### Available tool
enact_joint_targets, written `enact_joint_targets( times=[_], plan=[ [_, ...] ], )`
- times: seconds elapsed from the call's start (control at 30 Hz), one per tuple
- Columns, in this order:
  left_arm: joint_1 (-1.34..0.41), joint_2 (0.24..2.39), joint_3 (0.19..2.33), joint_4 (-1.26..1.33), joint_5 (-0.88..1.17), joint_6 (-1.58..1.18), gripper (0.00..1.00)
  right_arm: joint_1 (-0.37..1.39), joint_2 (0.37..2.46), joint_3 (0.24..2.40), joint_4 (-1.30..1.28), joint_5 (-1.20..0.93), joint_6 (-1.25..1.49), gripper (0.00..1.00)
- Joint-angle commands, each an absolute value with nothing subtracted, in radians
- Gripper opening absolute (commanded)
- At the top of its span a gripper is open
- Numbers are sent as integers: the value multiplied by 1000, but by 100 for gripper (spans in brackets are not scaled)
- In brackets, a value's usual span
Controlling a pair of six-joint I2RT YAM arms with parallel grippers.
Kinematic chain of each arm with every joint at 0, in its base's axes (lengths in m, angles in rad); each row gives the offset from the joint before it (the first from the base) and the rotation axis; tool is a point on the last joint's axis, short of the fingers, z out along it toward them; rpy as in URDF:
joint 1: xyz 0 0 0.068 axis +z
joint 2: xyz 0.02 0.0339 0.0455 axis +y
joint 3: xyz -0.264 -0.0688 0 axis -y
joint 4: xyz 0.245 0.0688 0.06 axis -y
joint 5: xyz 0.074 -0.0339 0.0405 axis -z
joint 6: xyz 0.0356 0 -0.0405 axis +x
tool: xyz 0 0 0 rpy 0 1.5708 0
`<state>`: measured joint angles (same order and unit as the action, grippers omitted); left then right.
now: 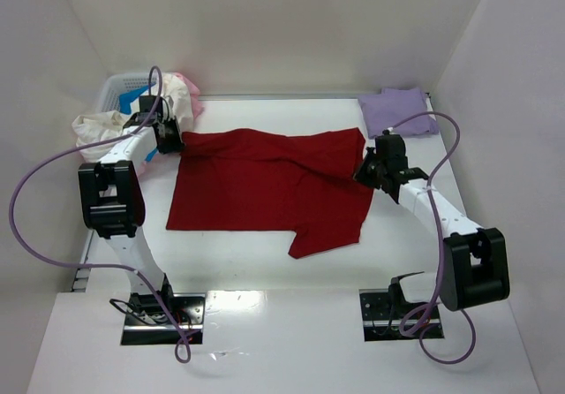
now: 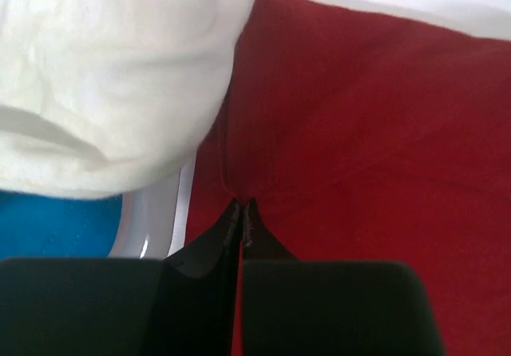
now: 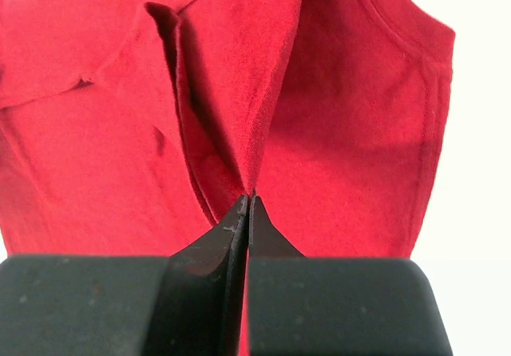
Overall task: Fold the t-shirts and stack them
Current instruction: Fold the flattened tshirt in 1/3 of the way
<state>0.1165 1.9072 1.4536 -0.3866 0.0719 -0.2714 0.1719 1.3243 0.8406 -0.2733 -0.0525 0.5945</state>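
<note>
Both arms grip a dark red cloth t-shirt [image 1: 265,186] spread mid-frame on the white worktop [image 1: 221,266].
Left jaws, upper left beside the white lattice basket [image 1: 119,85], are pressed together on its edge; right jaws, centre right, pinch a raised fold of it.

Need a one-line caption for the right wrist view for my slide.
Right wrist: jaws shut on a pinched ridge of the dark red t-shirt, white table showing at right.
</note>
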Motion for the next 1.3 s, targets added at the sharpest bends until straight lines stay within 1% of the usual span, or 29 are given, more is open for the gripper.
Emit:
enact_joint_targets(
  times=[0.0,0.03,0.1,0.2,0.33,0.4,0.43,0.5,0.67,1.03,1.07,1.1,1.13,1.17,1.2,1.23,1.27],
  plan=[
    [121,1858,1437,-413,66,-247,0,167,1302,818,-288,-31,609,0],
    [121,1858,1437,-413,75,-247,0,167,1311,818,-288,-31,609,0],
    [121,1842,1407,-422,66,-247,0,167,1324,808,-288,-31,609,6],
    [121,1822,1384,-422,54,-247,0,167,1324,808,-288,14,609,9],
    [130,1822,1384,-422,28,-247,0,167,1333,834,-299,83,618,9],
    [130,1831,1393,-436,28,-247,0,157,1333,862,-319,119,618,2],
    [130,1832,1393,-436,28,-247,0,141,1333,876,-319,120,618,1],
    [140,1832,1411,-436,37,-247,0,83,1322,903,-307,85,597,1],
    [149,1864,1422,-426,48,-247,0,63,1293,942,-344,106,568,1],
    [149,1873,1411,-426,67,-247,0,44,1313,864,-324,20,568,1],
    [149,1873,1399,-426,57,-247,0,44,1313,864,-333,20,568,28],
    [149,1861,1399,-426,57,-247,2,44,1313,864,-333,20,568,28],
    [149,1852,1399,-426,57,-247,6,44,1302,864,-342,20,568,39],
    [149,1836,1399,-436,66,-247,23,44,1293,864,-342,20,558,42],
    [149,1827,1399,-436,98,-247,38,44,1283,864,-342,11,545,49],
    [149,1810,1399,-436,98,-238,38,44,1282,879,-342,11,545,49],
    [149,1801,1408,-436,115,-238,40,44,1282,879,-342,11,545,51]
  ],
)
